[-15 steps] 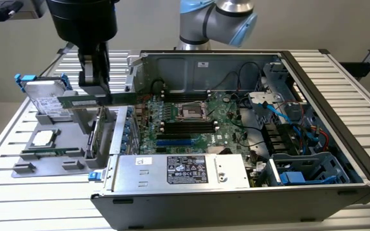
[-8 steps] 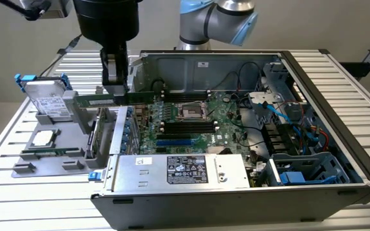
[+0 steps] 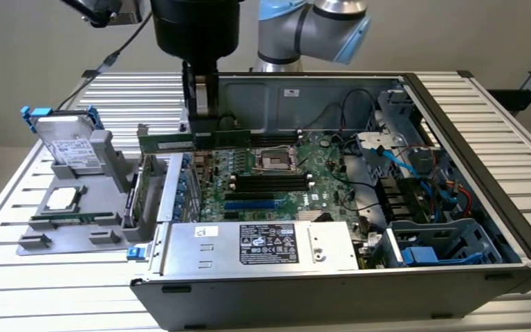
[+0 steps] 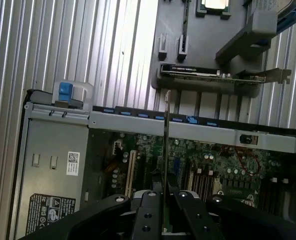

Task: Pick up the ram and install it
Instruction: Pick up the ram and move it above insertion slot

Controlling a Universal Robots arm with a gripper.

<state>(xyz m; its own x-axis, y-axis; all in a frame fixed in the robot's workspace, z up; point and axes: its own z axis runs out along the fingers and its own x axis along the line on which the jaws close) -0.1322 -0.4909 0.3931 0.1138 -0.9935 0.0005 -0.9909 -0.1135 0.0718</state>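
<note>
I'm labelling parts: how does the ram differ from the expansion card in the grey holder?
The ram is clamped in the gripper above the case's edge; the expansion card sits slotted in the grey holder. The ram is a bare narrow stick; the expansion card carries a metal bracket. Both stand on edge.

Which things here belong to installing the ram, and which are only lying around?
For the job: the ram, held in the gripper; the memory slots.
Lying about: hard drive, processor, expansion card, power supply.
</note>
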